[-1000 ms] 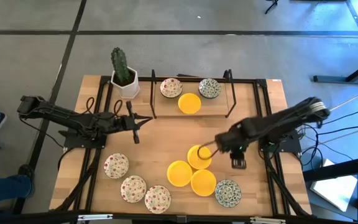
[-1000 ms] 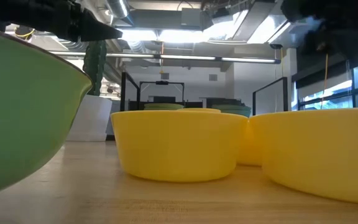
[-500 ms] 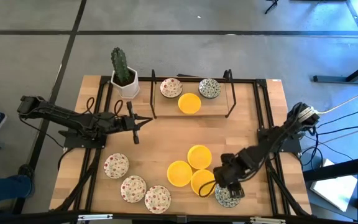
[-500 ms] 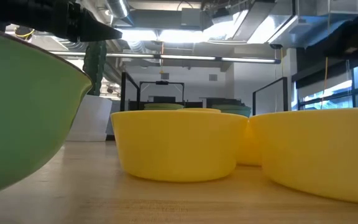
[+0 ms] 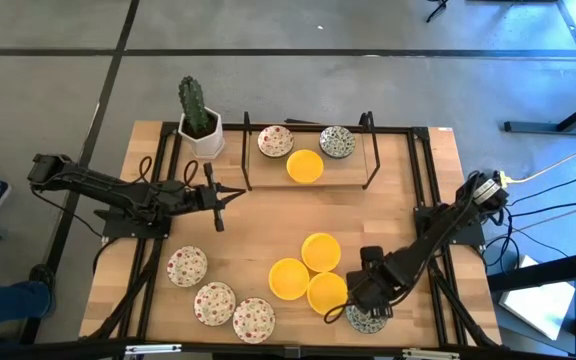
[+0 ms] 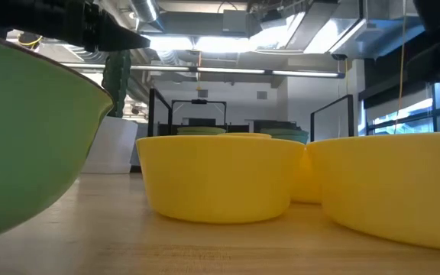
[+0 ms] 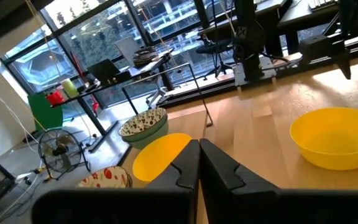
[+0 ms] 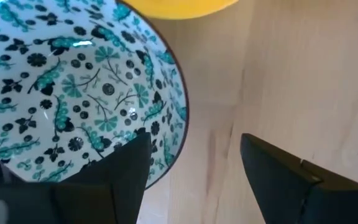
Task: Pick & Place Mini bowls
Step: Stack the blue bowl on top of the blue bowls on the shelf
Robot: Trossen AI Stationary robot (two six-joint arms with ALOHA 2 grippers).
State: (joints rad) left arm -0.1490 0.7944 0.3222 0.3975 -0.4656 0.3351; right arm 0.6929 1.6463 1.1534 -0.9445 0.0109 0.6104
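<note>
Four yellow bowls [image 5: 320, 252], four red-speckled [image 5: 187, 266], two green-patterned [image 5: 367, 317].

Yellow bowls [image 5: 320, 252]: 4, three clustered at 6 o'clock, one on the rack [image 5: 245, 150] at 12. Red-speckled bowls [image 5: 187, 266]: 4. Green-patterned bowls [image 5: 337, 141]: 2. Cactus pot [image 5: 201, 138]: 1. Arms: 2.

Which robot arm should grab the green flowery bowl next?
The right one, probably. The right gripper is open right over the green-patterned bowl, with one finger inside its rim and one outside. The left gripper waits shut far across the table, near the rack.
</note>
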